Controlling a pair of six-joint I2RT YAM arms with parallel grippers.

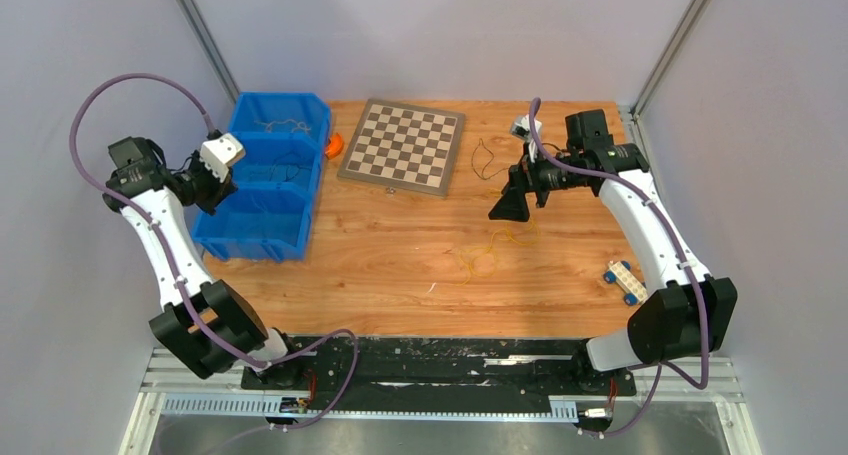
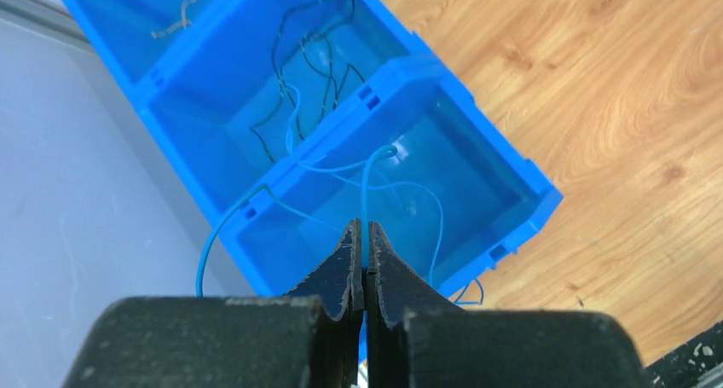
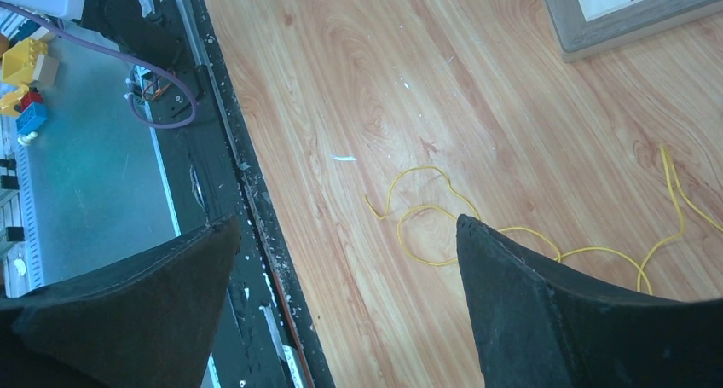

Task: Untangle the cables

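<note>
Blue bin, chessboard, orange object and toy bricks on wooden table.

**Left pinched shut, right spread wide**

Your left arm rises from its base, leans out to the left, then bends back inward at the elbow, with the wrist tipped downward. Your left gripper has its jaws pressed together, and a thin blue cable runs in between the tips. Your right arm arches up and inward, its forearm reaching left. Your right gripper points down with its jaws spread wide and empty.
</note>
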